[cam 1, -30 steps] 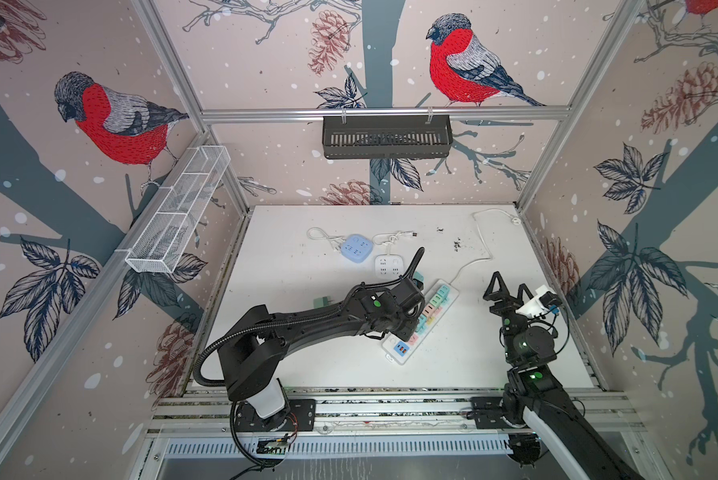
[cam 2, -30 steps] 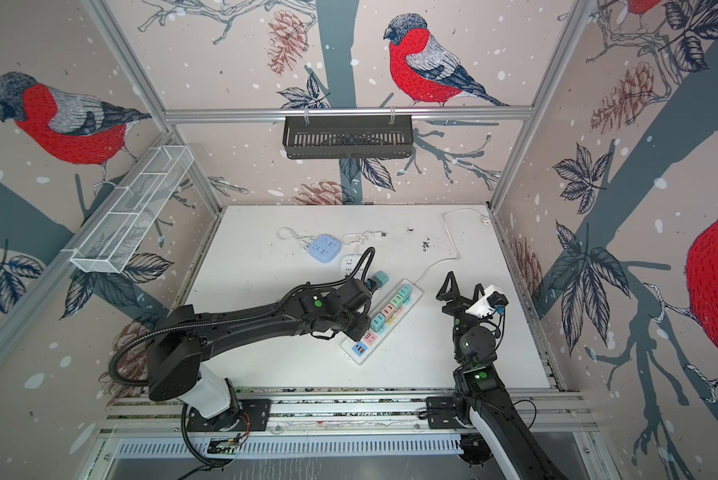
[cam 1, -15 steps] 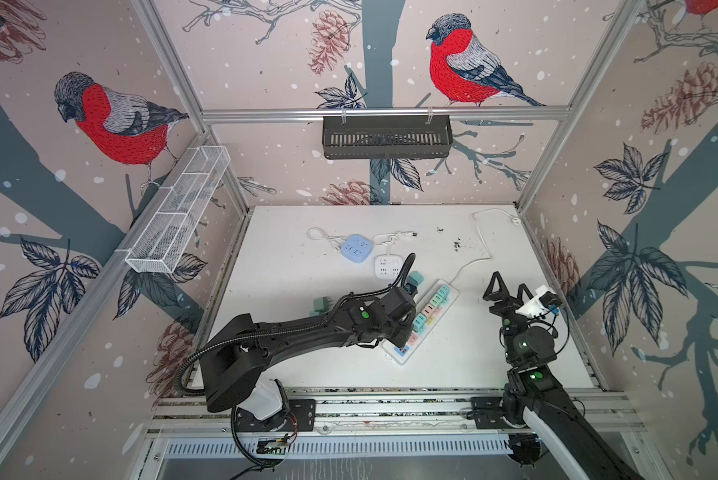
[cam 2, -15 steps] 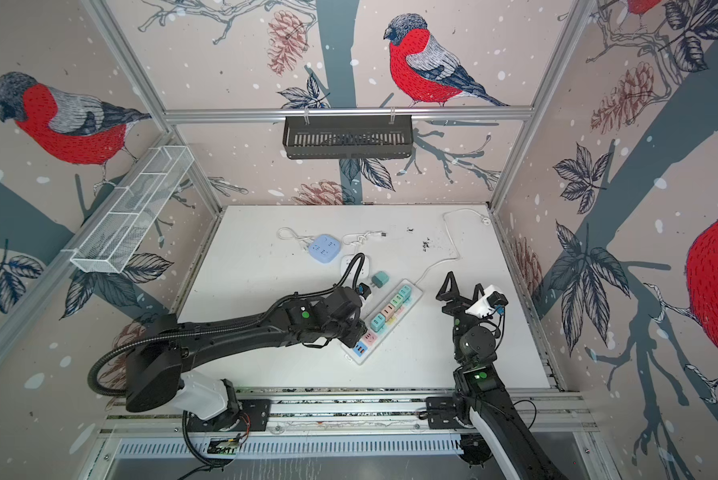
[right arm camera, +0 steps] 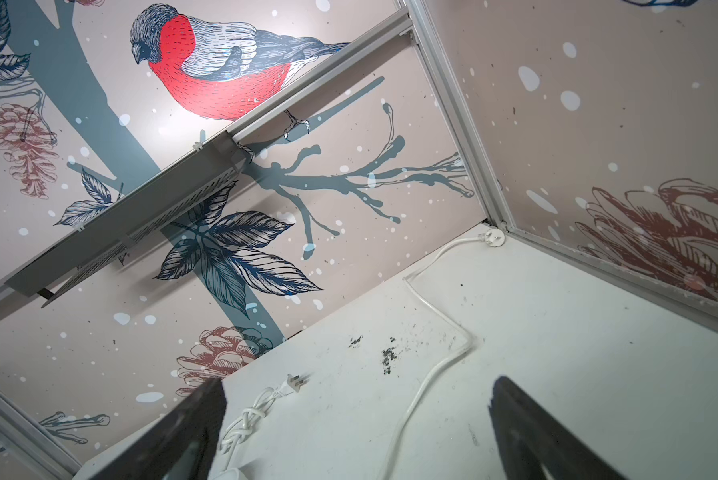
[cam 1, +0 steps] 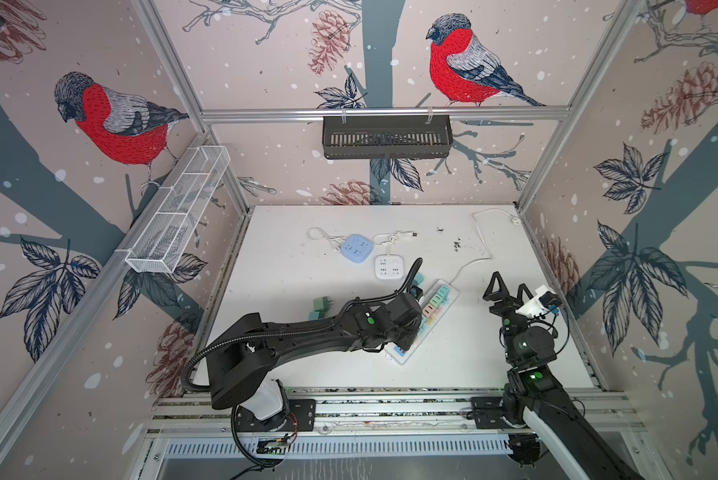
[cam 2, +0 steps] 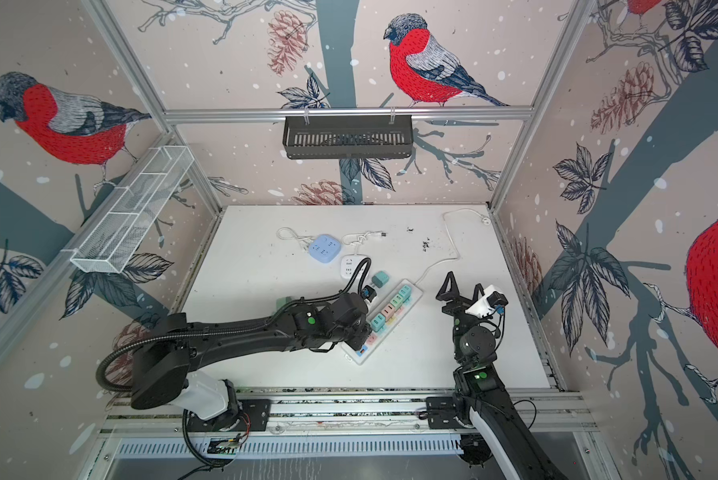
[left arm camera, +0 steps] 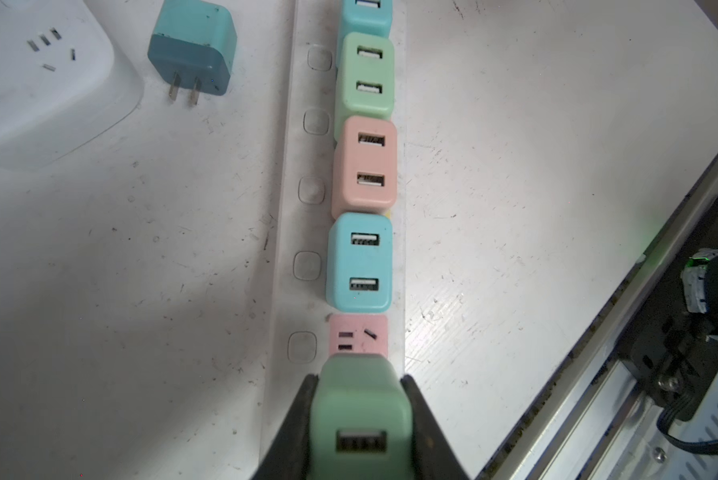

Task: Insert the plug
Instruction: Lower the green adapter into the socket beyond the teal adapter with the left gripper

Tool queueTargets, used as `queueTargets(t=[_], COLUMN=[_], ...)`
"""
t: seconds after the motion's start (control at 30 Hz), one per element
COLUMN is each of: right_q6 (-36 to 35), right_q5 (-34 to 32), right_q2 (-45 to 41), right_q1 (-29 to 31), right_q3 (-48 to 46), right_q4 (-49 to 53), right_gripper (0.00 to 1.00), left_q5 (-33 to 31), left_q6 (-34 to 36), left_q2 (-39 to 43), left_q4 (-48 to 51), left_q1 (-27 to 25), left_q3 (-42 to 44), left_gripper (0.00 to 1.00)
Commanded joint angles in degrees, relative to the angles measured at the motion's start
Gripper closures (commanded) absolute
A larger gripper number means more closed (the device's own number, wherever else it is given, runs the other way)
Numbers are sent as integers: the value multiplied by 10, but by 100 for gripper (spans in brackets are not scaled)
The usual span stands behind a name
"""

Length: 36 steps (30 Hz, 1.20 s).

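Note:
My left gripper (left arm camera: 358,379) is shut on a green plug (left arm camera: 361,419), its USB port facing the camera. It hangs over the near end of the white power strip (left arm camera: 303,232), just past an empty pink socket (left arm camera: 358,336). The plug hides its own prongs, so I cannot tell whether they touch the strip. Several coloured plugs stand in the strip: blue (left arm camera: 359,262), pink (left arm camera: 365,162), light green (left arm camera: 365,79). In both top views the left wrist (cam 1: 394,320) (cam 2: 340,316) covers the strip's near end (cam 1: 403,355) (cam 2: 359,357). My right gripper (cam 1: 508,281) (cam 2: 464,281) (right arm camera: 357,392) stands open and empty, raised at the right.
A loose teal plug (left arm camera: 191,50) (cam 1: 419,277) lies beside the strip, prongs out. More green plugs (cam 1: 322,305) lie to the left. Blue (cam 1: 356,247) and white (cam 1: 388,267) socket blocks sit further back. The strip's white cable (cam 1: 484,241) runs to the back right corner.
My left arm has dropped lower and drawn back along the strip toward its near end, with the green plug in its grip. The right arm has not moved.

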<state>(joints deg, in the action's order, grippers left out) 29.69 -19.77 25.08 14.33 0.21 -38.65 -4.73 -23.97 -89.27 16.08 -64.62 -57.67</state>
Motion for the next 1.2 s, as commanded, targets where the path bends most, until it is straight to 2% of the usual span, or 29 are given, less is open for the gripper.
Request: queueTargets(t=[0.0,0.27,1.17], right_q6=[-7,-7,-7], right_q5=[2,3,5], right_q2=[0,-1,-1], right_q1=[1,1,0], right_q3=[-73,-74,-73], right_q4=[-17,-17,-17], right_gripper=[0,0,0], left_q5=[-12,3,-10], left_q6=[1,1,5], left_q2=[-1,-14,-39], left_q4=[-20,-41,-96], left_q1=[-1,-1,-1], left_q3=[2,2,32], left_gripper=[100,100,100])
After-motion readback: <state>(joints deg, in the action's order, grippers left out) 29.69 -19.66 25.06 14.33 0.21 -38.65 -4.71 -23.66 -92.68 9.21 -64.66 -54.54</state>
